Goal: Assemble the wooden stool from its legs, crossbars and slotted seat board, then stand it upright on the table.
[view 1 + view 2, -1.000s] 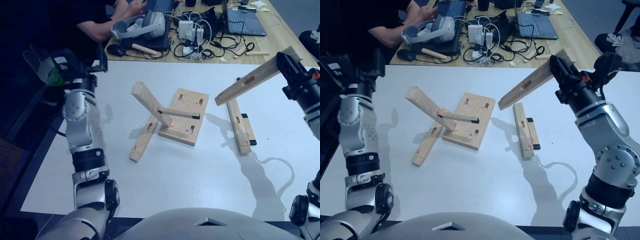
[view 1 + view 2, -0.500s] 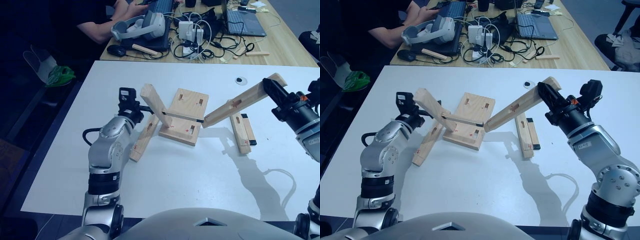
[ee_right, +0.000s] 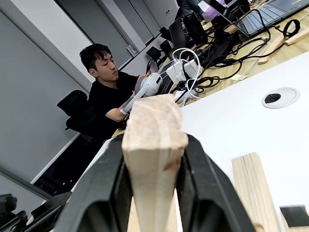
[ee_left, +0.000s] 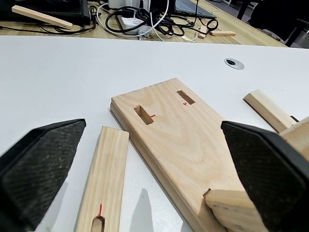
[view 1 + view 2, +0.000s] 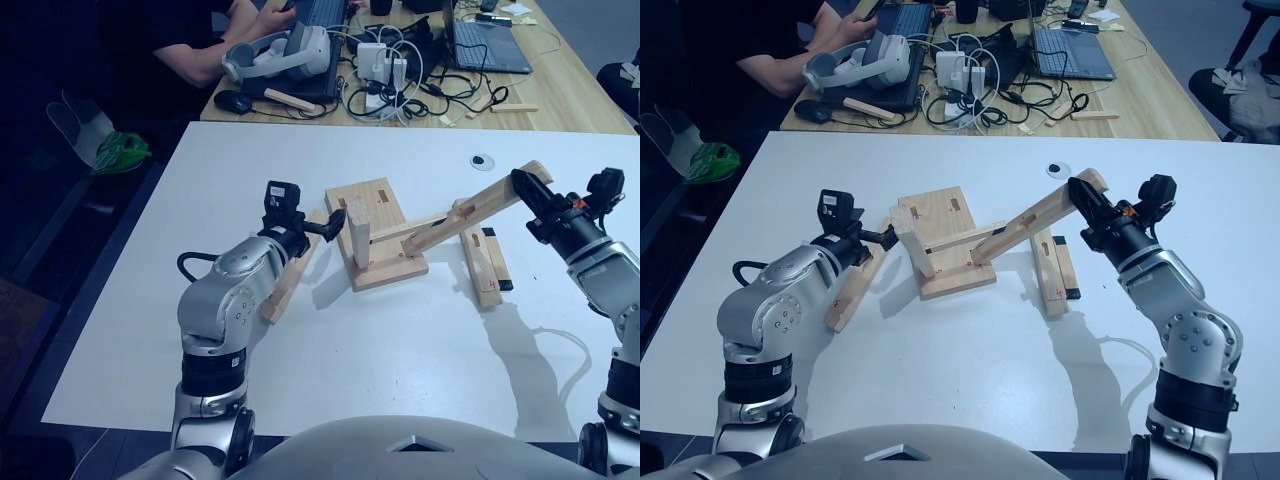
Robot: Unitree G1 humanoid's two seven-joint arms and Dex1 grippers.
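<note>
Wooden leg (image 5: 1035, 222), clamped in the right hand (image 5: 1087, 208), needs a square, slow approach to the seat board (image 5: 945, 215); left hand (image 5: 878, 237), spread wide beside that board, should brace it.

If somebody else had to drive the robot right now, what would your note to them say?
Left gripper: open, holding nothing, at the seat board's left edge.
Right gripper: shut on the held leg, whose low end is at the crossbar.
The seat board lies flat on the table. An upright leg stands on it with the crossbar sticking out sideways. A loose leg lies left of the board, two more pieces lie right.
Done: one leg and one crossbar are up.
Left: join the held leg, add the rest, stand the stool upright.
</note>
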